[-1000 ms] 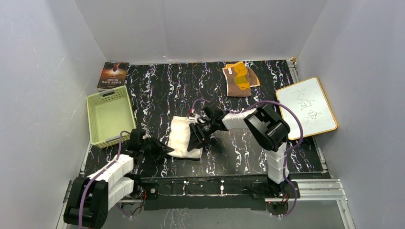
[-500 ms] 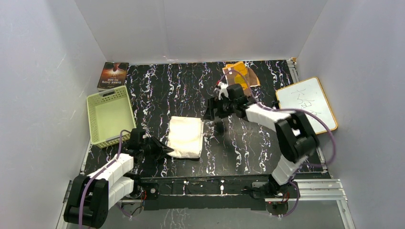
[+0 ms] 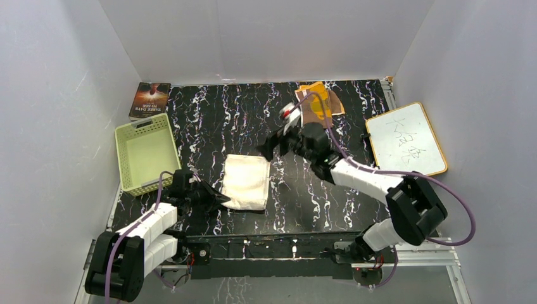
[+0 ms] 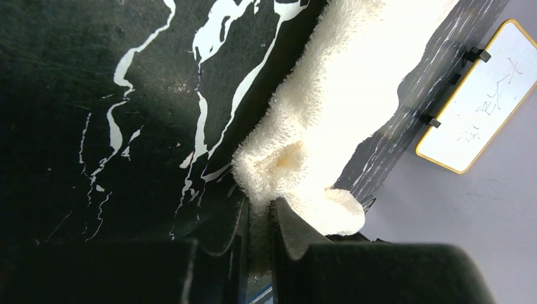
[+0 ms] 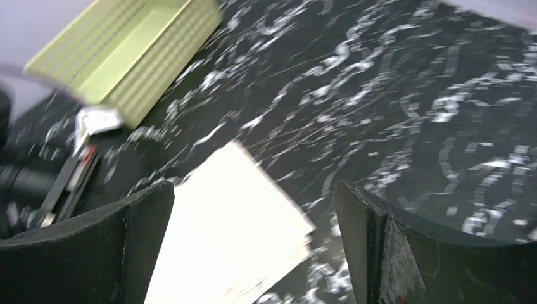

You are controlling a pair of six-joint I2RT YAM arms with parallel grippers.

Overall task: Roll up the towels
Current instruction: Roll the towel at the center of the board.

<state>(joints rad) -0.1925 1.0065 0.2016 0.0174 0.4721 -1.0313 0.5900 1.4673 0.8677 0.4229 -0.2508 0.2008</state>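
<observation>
The cream-white towel (image 3: pixel 246 182) lies folded flat on the black marbled table. My left gripper (image 3: pixel 223 200) is shut on its near left corner; the left wrist view shows the terry cloth (image 4: pixel 304 145) pinched between the jaws. My right gripper (image 3: pixel 272 147) is open and empty, hovering above the table just beyond the towel's far right corner; the towel (image 5: pixel 234 221) shows below it between the spread fingers. The brown and yellow-orange towel (image 3: pixel 318 104) lies folded at the far edge of the table, beyond the right gripper.
A light green basket (image 3: pixel 145 154) stands at the left, also in the right wrist view (image 5: pixel 126 57). A book (image 3: pixel 150 99) lies at the far left corner. A white board with a wooden frame (image 3: pixel 405 142) rests at the right edge.
My right gripper has let go of the towel's right side, lifted away to the far right, then swung back left to hover beyond the far right corner. The left gripper has not moved.
</observation>
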